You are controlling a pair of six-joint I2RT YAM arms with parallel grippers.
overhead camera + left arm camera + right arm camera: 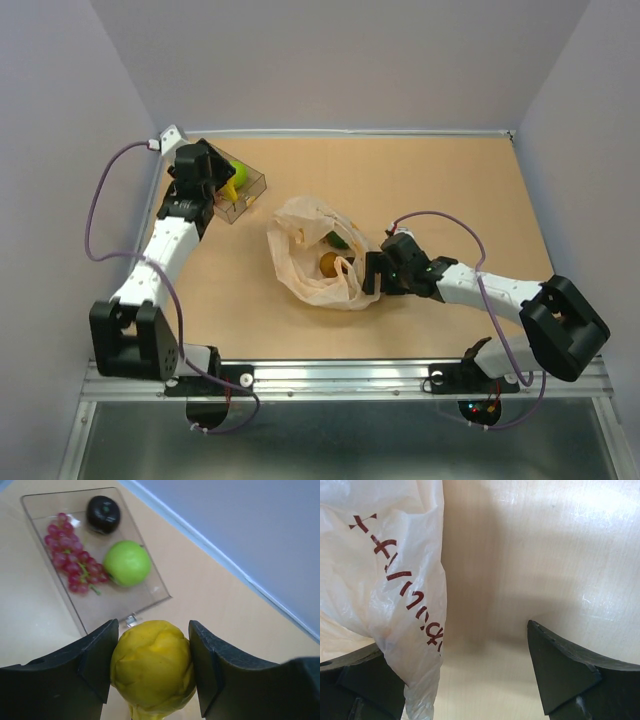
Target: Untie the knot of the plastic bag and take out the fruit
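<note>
Gripping a lumpy yellow toy fruit [152,665] between its two black fingers, the left claw [152,625] is hanging just beside a clear rigid plastic tray [115,605], where a bright green round fruit [127,562], a bunch of red grapes [70,555] and a black round piece [103,513] are lying. At mid-tabletop [450,190], the thin cream-white plastic bag [290,275] is lying with its mouth gaping, an orange fruit [328,264] and a dark green oval fruit [338,240] showing inside. The right claw [452,645] is standing wide open, holding nothing, with the bag's printed edge draping beside one finger.
</note>
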